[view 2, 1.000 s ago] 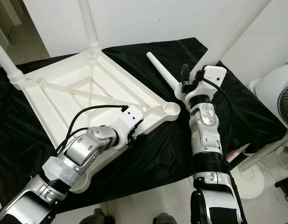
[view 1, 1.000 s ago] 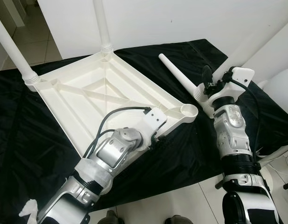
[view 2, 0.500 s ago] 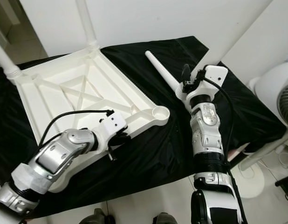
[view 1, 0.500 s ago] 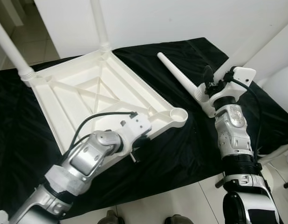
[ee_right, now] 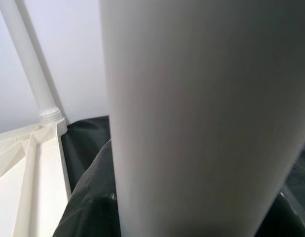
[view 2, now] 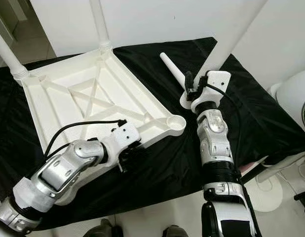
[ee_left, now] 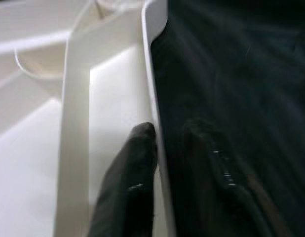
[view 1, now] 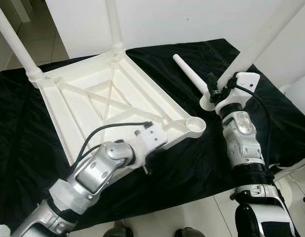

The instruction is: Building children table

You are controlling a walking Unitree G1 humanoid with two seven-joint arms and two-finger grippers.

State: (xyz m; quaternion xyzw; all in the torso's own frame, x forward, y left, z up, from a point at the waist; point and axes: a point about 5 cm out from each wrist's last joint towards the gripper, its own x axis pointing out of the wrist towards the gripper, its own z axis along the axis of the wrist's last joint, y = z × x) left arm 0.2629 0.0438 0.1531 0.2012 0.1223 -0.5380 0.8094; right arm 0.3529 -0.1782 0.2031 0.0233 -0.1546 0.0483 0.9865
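Over the last second the long white plastic table leg (view 1: 261, 37) in your right gripper (view 1: 214, 89) has tipped steeper. Its thick lower end now hangs just above the black cloth (view 1: 192, 168), near the open round corner socket (view 1: 195, 125) but not over it. That reads as lining up for insertion, with the leg not yet seated.

The leg's long axis runs from its lower end at about 7 o'clock up to 1 o'clock, leaning away from the table. From that lower end, the socket lies at roughly 7 o'clock. You'll likely need to bring the leg closer to vertical and shift it that way.

Your right gripper is clamped on the leg close to its base. Your left gripper (ee_left: 165, 133) is pinched narrow on the near rim of the upturned white ribbed plastic tabletop (view 1: 54, 118), one finger (ee_left: 140, 148) inside the wall and one outside.

The tabletop lies on the cloth with two white legs (view 1: 14, 42) already standing at its far corners. A spare white tapered leg (view 1: 189, 74) lies flat at 12 o'clock from the socket, pointing to 11 o'clock.
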